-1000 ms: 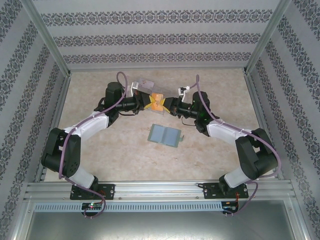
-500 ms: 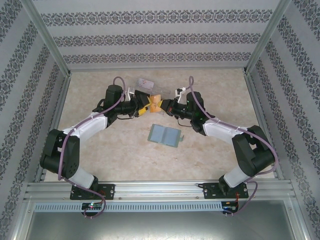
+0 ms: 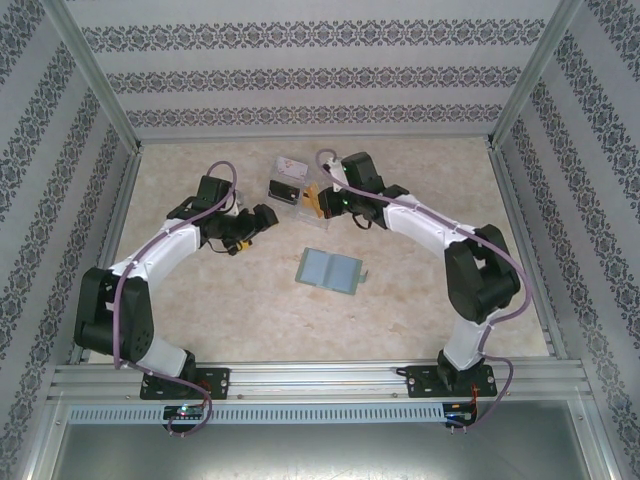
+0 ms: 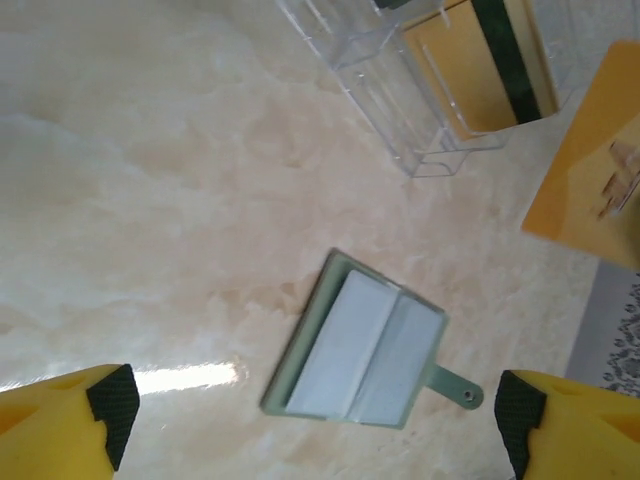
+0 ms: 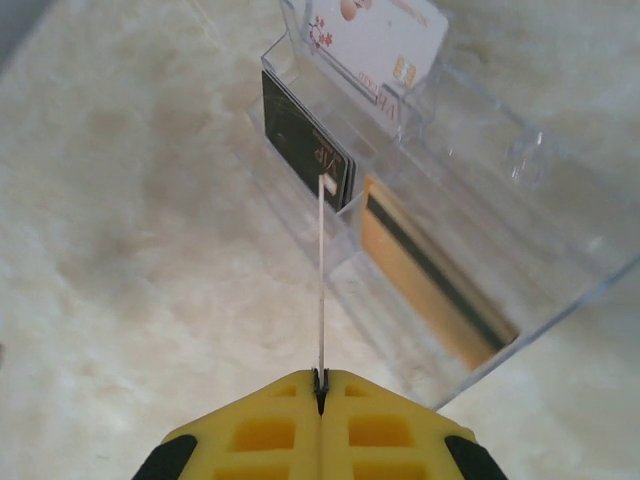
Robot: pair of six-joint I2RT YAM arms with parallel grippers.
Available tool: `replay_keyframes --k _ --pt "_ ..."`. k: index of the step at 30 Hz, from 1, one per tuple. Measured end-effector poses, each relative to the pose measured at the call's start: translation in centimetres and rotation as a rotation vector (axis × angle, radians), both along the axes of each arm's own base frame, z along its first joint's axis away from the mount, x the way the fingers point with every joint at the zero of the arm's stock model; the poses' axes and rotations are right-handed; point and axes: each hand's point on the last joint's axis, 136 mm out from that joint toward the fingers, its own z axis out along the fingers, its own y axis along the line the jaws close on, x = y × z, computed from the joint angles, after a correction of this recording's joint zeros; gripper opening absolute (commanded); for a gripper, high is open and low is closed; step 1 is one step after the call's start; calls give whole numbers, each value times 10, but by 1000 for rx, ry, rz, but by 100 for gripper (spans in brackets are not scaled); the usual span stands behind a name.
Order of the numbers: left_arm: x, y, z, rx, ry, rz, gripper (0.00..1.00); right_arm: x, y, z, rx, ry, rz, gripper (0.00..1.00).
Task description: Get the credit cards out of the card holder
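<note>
- Two panels of the card holder (image 3: 330, 270) lie open and flat on the table (image 3: 420, 300), nearest the arm bases and apart from both grippers.
- I read the left gripper (image 3: 262, 218) as empty, its yellow fingers (image 4: 60, 420) spread wide, beyond and left of the holder.
- I see the right gripper (image 5: 320, 385) pinching a gold-orange card (image 5: 321, 280) edge-on, its far end at the clear box (image 5: 480, 230).
- Farthest back, that box holds a black card (image 5: 300, 135), a white card (image 5: 375, 40) and a gold card (image 5: 430, 280).

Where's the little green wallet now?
In the top view the card holder lies flat near the middle of the table, by itself, below the clear box in the picture and a bit to its right.
</note>
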Motion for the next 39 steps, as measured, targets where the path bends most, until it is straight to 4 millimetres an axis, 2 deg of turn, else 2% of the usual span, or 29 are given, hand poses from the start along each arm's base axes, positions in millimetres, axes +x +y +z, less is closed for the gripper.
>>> replay_keyframes --k 5,9,16,28,39 --pt "-5 17 10 77 -25 -23 99 13 2 3 -178 -118 164 0" --pt "-3 23 21 114 -61 -46 99 17 3 1 -283 -183 276 0" --pt "-7 26 19 134 -52 -68 99 29 10 -6 -374 -240 398 0" --pt "-9 25 11 139 -29 -88 99 46 21 -14 -423 -255 482 0" --pt "-12 18 10 96 -13 -112 100 42 13 -27 -468 -213 497 0"
